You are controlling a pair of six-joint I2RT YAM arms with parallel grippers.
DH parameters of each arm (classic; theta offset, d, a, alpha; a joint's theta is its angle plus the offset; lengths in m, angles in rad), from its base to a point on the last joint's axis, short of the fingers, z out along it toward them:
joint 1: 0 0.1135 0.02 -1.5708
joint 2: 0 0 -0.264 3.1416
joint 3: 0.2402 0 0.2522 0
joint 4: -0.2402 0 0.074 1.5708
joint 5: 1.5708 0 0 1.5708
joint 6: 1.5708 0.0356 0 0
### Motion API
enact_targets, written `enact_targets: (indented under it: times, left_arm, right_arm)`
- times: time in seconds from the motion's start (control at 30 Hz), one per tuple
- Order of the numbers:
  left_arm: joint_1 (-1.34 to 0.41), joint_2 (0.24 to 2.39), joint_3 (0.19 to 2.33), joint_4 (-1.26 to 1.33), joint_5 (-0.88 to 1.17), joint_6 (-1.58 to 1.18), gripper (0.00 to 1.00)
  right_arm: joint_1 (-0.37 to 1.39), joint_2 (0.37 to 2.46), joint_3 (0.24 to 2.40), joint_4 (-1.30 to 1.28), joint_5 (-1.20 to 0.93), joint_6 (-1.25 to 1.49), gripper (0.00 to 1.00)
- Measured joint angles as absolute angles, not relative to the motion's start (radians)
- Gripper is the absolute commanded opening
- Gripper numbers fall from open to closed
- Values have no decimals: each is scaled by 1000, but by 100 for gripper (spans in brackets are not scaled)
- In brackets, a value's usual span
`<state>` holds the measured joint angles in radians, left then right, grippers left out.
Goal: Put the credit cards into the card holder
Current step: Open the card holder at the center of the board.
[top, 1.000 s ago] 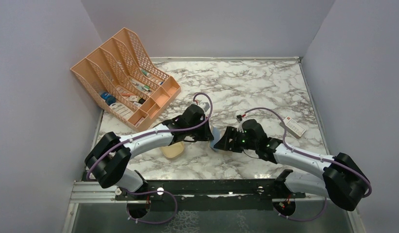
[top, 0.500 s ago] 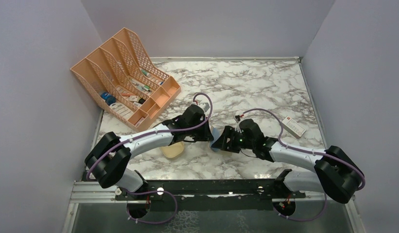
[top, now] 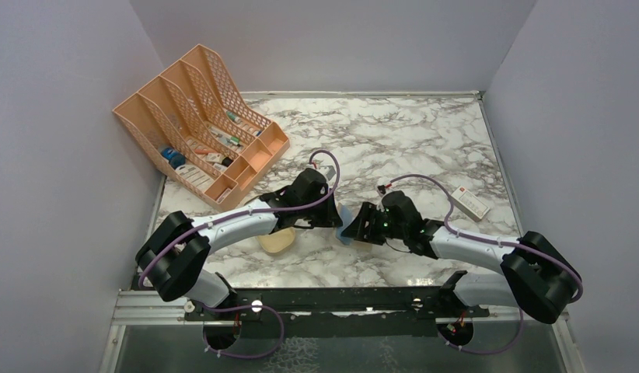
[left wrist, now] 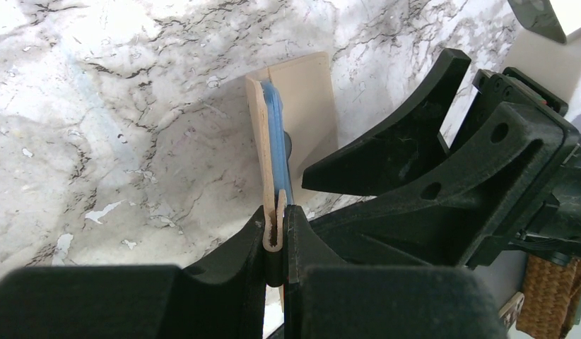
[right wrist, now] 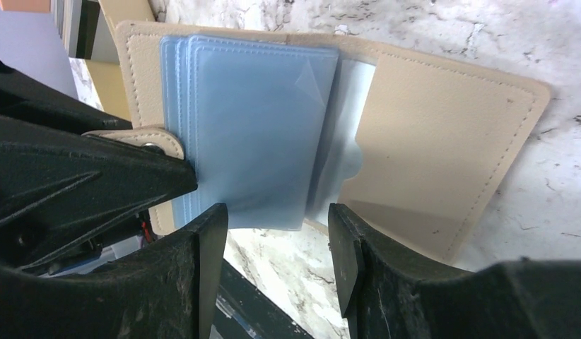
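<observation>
A: What is the largest thing here, and where does the work happen?

B: The marble table [top: 410, 132], with the orange mesh rack [top: 196, 116] at its far left corner. The work is in the middle, where both arms meet.

A: How do the grippers stand?

B: The left gripper [left wrist: 275, 236] is clenched on the card holder [right wrist: 436, 134]. It pinches the tan edge on the side of the snap tab and presents the holder spread open. The right gripper [right wrist: 277, 244] has its fingers apart and grasps nothing.

A: Which way does the holder lie from the free gripper?

B: Straight in front of it. In the right wrist view the long axis of the holder runs across, from one finger to the other. The blue-grey pockets [right wrist: 249, 120] fan out from the left half, and their free lower edge comes just to the gap between the fingertips. Both arms are at the holder, but only the right one is free, so I judge the next move belongs to it. It must meet one pocket leaf and not the whole stack.

A: And the credit cards?

B: I see no loose card. A pale sheet [right wrist: 353, 92] behind the pockets may be one already inside, but I cannot tell.
</observation>
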<state>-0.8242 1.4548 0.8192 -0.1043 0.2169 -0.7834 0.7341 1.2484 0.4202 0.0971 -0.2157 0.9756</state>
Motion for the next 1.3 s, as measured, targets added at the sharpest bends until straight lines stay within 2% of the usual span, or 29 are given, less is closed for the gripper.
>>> enact_targets:
  times: [0.27, 0.43, 0.57, 0.97, 1.3]
  left_arm:
    - [-824, 1444, 801, -82, 229, -802, 0]
    - [-824, 1444, 800, -81, 229, -802, 0]
    - [-824, 1444, 800, -79, 229, -803, 0]
    - [-824, 1444, 793, -77, 229, -808, 0]
    - [-824, 1444, 793, -77, 228, -809, 0]
  right_arm:
    - [734, 1247, 420, 98, -208, 974, 63]
    - [734, 1223, 419, 107, -224, 978, 64]
    - [734, 1221, 419, 114, -233, 987, 64]
    - [734, 1251, 419, 128, -231, 991, 54]
    - [734, 1255, 423, 59, -168, 963, 56]
